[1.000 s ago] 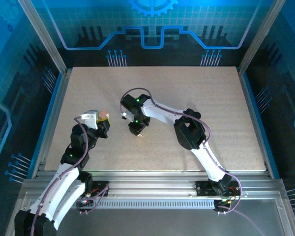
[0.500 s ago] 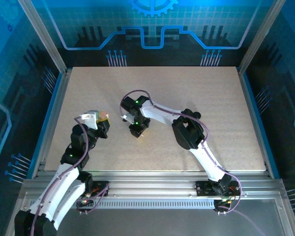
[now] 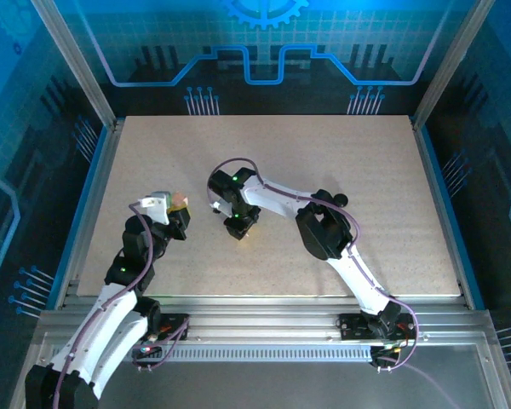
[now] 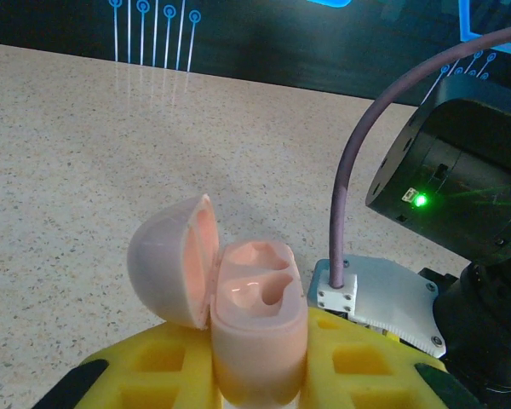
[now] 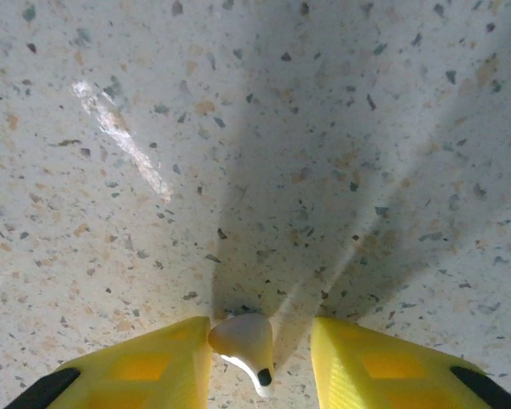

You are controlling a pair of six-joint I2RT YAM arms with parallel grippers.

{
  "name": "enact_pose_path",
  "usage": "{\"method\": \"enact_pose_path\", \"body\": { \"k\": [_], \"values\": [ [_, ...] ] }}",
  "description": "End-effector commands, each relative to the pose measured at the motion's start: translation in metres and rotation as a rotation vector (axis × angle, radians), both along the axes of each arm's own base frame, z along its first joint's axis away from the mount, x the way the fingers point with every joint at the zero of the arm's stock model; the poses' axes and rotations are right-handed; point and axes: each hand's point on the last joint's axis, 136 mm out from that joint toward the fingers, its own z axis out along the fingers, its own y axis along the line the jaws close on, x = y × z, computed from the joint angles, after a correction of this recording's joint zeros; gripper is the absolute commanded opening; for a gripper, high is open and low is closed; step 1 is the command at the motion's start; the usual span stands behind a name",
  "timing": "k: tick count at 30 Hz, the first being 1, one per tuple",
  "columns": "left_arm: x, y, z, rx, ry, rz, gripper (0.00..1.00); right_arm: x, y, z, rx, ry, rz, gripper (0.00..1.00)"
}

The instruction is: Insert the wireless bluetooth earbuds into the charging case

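My left gripper (image 3: 175, 210) is shut on the pink charging case (image 4: 257, 341), held upright between its yellow fingers (image 4: 358, 362). The case's lid (image 4: 166, 268) is swung open to the left and both moulded wells look empty. My right gripper (image 5: 257, 334) points down at the table, open, straddling a pale whitish earbud (image 5: 243, 339) with a dark tip. The left finger (image 5: 149, 366) touches the earbud; a gap separates it from the right finger (image 5: 379, 366). From above, the right gripper (image 3: 241, 227) sits just right of the case (image 3: 180, 201).
The right arm's black wrist housing (image 4: 460, 187) with a green light and its purple cable (image 4: 345, 213) stand close beside the case. The speckled tabletop (image 3: 358, 162) is bounded by blue rails (image 3: 439, 187) at the sides.
The right arm has shifted slightly over the earbud and its jaws have narrowed a little. The left arm and the case have stayed put.
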Motion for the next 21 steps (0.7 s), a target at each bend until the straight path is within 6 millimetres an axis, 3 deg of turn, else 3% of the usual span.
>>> {"method": "enact_pose_path", "body": {
  "k": [1, 7, 14, 21],
  "values": [
    [-0.001, 0.006, 0.008, 0.024, -0.023, 0.015, 0.22, -0.004, 0.007, -0.012, -0.012, 0.006, 0.003, 0.34],
    [-0.002, 0.005, 0.006, 0.030, -0.016, 0.012, 0.22, 0.000, 0.010, -0.010, 0.005, -0.020, -0.012, 0.27],
    [-0.001, -0.003, 0.000, 0.014, -0.018, -0.032, 0.22, 0.007, 0.009, 0.012, 0.095, -0.118, -0.096, 0.24],
    [0.004, -0.024, -0.010, 0.013, 0.011, -0.137, 0.19, 0.006, 0.002, 0.031, 0.240, -0.169, -0.220, 0.22]
  ]
}}
